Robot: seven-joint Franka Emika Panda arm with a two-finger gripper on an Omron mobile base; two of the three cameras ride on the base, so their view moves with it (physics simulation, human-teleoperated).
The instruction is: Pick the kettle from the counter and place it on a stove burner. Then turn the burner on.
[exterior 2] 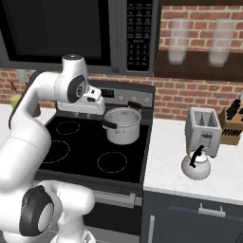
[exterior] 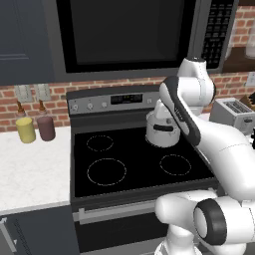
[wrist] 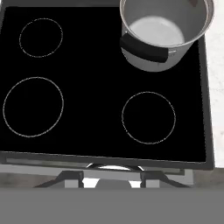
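White kettle (exterior 2: pixel 196 164) sits on the counter (exterior 2: pixel 228 185) right of the cooktop (exterior 2: pixel 90 147), just in front of the toaster (exterior 2: pixel 203 129), well apart from the gripper (exterior 2: pixel 97 105); the gripper hangs above the cooktop beside the steel pot (exterior 2: pixel 122 124); whether its fingers are apart or together I cannot tell; the largest burner (wrist: pixel 33 106) is dark.

The white kettle (exterior 2: pixel 196 164) stands upright at right on the counter (exterior 2: pixel 190 186); the largest burner (wrist: pixel 33 107), left, is dark.
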